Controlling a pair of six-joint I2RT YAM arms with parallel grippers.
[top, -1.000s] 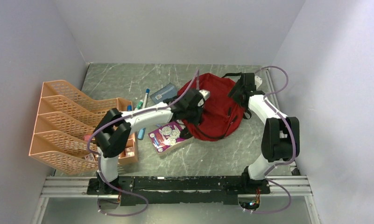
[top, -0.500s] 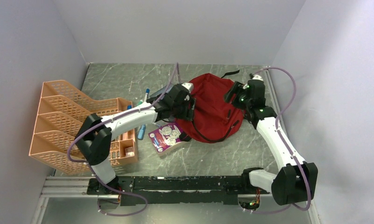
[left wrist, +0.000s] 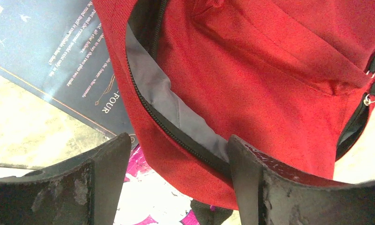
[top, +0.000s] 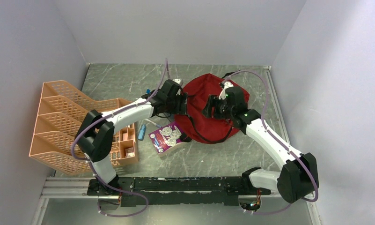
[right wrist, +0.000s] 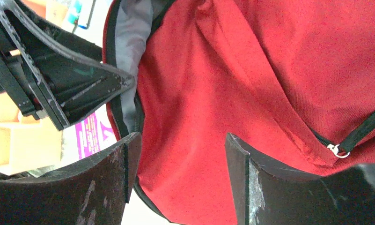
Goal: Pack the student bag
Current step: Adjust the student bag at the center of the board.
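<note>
i see the student bag (top: 197,91) lying on the bench (top: 124,77), a bit right of the middle and toward the back. it is red and soft, and a black strap (top: 209,139) loops off its near side.

my left pincer (left wrist: 178,141) is at the bag's left edge. its two fingers are wide apart. the open edge of the bag sits in the gap between them, and i can see the black zip (left wrist: 171,131) and the grey lining (left wrist: 176,108) there. the fingers do not squeeze the cloth.

my right pincer (right wrist: 181,139) hangs over the middle of the bag and points toward the left one. its fingers are wide apart too, with plain red cloth below the gap. it holds nothing. a small metal ring (right wrist: 337,150) on a second zip lies just beside its right finger. the two pincers are near each other but not touching.

a dark blue book (left wrist: 49,51) lies partly under the bag's left edge. a pink book (top: 168,137) lies on the bench just in front of that same side, and the bag covers its corner. a blue pen (top: 142,133) lies to the left of the pink book. the orange mesh organiser (top: 63,119) stands at the far left, well apart from the bag.
</note>
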